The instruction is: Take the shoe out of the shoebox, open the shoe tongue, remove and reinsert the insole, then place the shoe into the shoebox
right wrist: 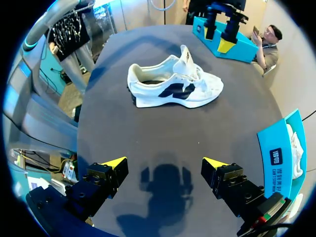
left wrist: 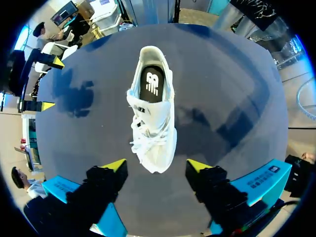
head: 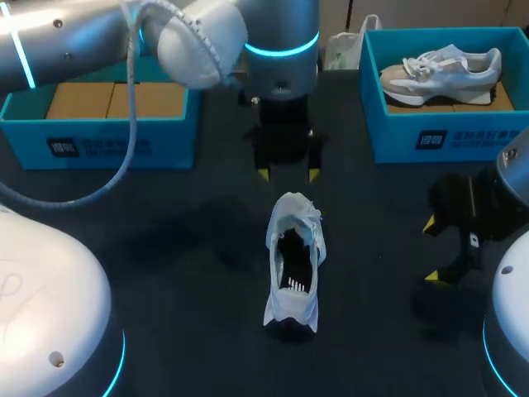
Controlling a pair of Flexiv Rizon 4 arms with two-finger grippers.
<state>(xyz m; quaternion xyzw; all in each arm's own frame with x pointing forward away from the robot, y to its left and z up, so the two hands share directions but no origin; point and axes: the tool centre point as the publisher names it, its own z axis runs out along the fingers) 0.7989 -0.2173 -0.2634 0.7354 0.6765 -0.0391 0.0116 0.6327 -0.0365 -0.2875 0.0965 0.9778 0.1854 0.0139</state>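
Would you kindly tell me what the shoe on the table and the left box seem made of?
Shoe: probably white textile, matte, with a soft, creased tongue and laces. Left box: likely cardboard, matte turquoise walls, plain brown inside.

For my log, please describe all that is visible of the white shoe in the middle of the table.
The shoe is a white sneaker with a dark side mark, loose laces and a dark insole inside. It stands upright on the dark table, toe toward the left gripper; nothing else touches it.

Dark table: shoe, two shoeboxes.
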